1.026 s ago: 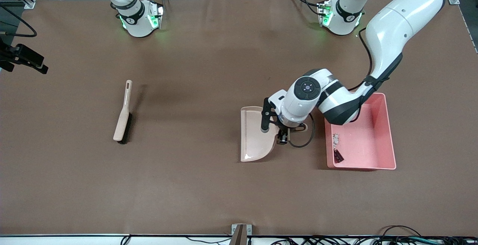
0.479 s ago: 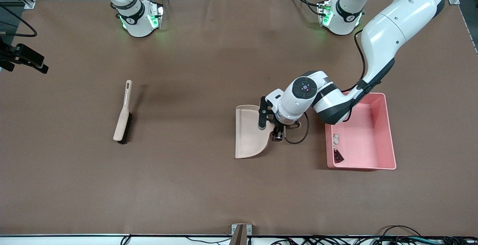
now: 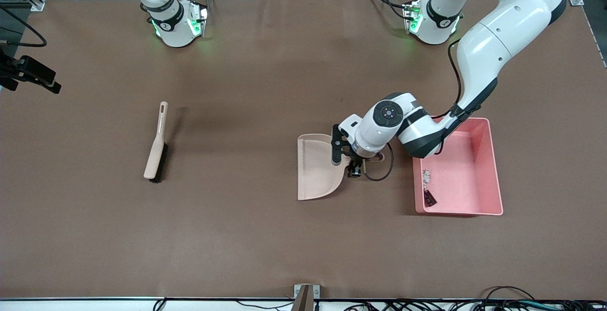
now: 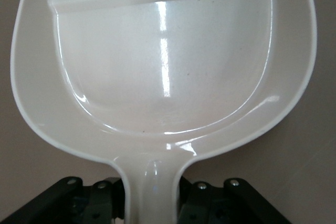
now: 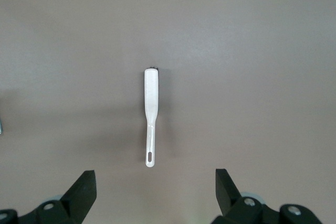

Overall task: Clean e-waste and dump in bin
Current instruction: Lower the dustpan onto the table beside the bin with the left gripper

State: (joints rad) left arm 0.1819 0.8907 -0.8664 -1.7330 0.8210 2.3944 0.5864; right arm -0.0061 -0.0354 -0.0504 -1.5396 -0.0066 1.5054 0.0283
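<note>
My left jaws (image 3: 354,168) clenched on dustpan (image 3: 315,167) handle, pan empty, being lowered to tabletop beside bin (image 3: 493,169). E-waste (image 3: 428,187) already in bin. Right jaws (image 5: 155,195) spread wide, waiting high over brush (image 3: 156,146).

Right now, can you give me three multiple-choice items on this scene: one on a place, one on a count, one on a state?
1. Where does the tiny dark maroon block lie?
A. in the pink rectangular plastic tray
B. in the beige plastic dustpan
C. on the table

2. How many e-waste pieces are in the tray?
A. one
B. two
C. four

3. What does the left gripper hold?
A. nothing
B. the beige brush
C. the dustpan's handle

Key: 1 A, it lies against the tray's wall; 2 B, the block plus a white component; 3 C, jaws clamp the handle.
</note>
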